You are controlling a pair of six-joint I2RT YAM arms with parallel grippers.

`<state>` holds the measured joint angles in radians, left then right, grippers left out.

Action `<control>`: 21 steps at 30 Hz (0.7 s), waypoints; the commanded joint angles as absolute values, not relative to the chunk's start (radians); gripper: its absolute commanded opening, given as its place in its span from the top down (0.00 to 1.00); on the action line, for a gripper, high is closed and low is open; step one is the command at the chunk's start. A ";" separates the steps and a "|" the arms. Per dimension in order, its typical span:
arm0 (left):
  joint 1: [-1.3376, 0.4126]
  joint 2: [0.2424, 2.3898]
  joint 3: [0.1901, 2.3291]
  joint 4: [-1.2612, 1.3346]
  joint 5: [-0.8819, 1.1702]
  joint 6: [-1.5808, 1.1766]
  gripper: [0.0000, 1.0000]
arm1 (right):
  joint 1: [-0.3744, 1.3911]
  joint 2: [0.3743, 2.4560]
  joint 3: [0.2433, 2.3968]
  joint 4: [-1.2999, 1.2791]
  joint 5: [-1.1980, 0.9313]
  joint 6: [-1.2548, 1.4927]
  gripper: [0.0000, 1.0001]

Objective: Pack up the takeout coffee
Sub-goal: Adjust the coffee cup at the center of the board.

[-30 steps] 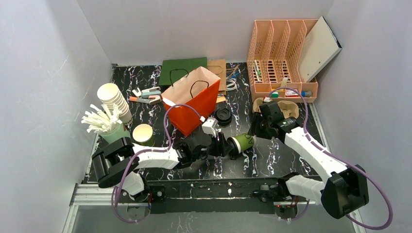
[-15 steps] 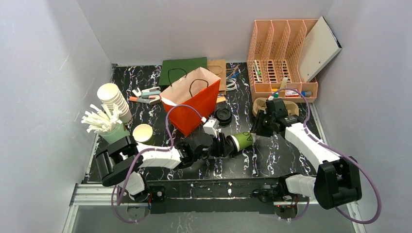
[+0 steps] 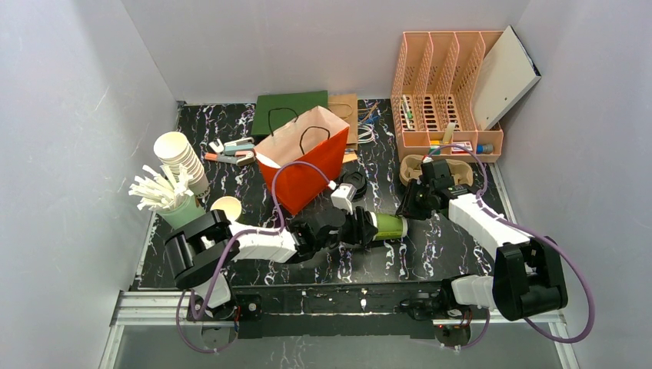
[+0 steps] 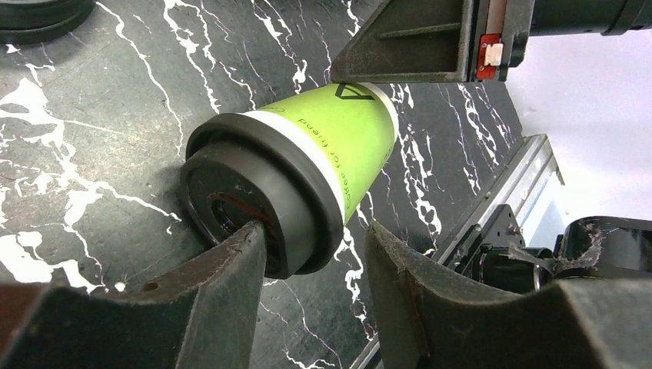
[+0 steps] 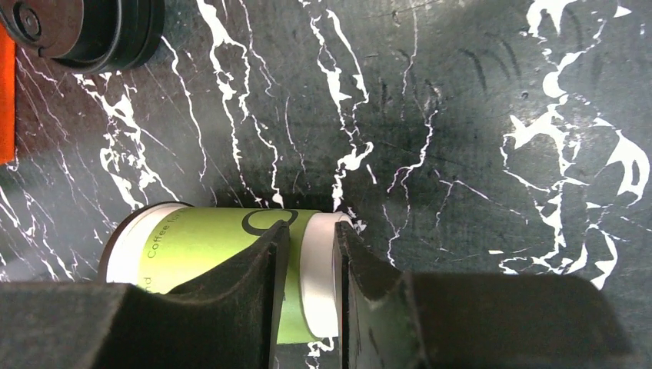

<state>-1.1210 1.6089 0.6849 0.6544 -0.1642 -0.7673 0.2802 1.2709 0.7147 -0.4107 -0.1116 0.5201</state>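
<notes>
Left jaws spread around the black lid (image 4: pixel 254 192) of the coffee cup (image 4: pixel 346 138), one finger (image 4: pixel 231 284) touching, a gap at the other. Right jaws narrowly apart over its base end. Cup lies sideways on the table (image 5: pixel 461 115), near red bag (image 3: pixel 304 165).

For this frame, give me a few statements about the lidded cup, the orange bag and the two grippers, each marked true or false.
1. The lidded green cup lies on its side on the table. True.
2. The cup sits inside the orange bag. False: it lies on the table in front of the bag, which stands open.
3. A loose black lid lies on the table beside the bag. True.
4. The left gripper is at the cup's base end. False: it is at the lid end, with its jaws apart. The right gripper is at the base end.
</notes>
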 commanded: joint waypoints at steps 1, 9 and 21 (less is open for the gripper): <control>-1.121 1.635 0.749 0.686 -0.150 -0.712 0.53 | 0.275 1.259 0.708 -0.394 -0.157 0.520 0.64; -1.122 1.669 0.790 0.658 -0.143 -0.707 0.54 | 0.276 1.210 0.716 -0.430 -0.168 0.521 0.59; -1.123 1.601 0.918 0.381 -0.255 -0.545 0.65 | 0.275 1.195 0.701 -0.423 -0.265 0.545 0.60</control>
